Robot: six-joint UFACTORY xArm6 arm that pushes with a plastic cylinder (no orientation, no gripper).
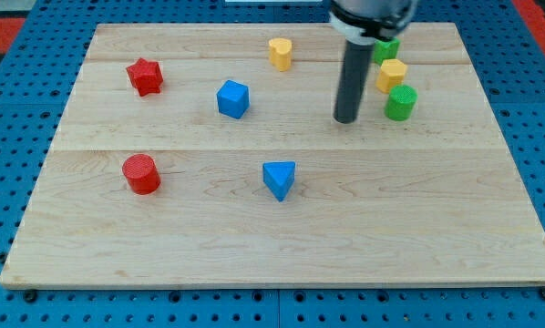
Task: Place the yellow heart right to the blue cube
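Observation:
The yellow heart (pixel 280 53) lies near the view's top, a little left of the middle. The blue cube (pixel 233 98) sits below and to the left of it, apart from it. My tip (pixel 346 118) is the lower end of the dark rod, resting on the board to the right of the blue cube and below-right of the yellow heart, touching neither. A green cylinder (pixel 401 102) stands just to the right of my tip.
A yellow block (pixel 391 75) and a green block (pixel 386 49) are stacked in line above the green cylinder. A red star (pixel 145 76) is at the upper left, a red cylinder (pixel 141 173) at the lower left, a blue triangle (pixel 279 179) below the middle.

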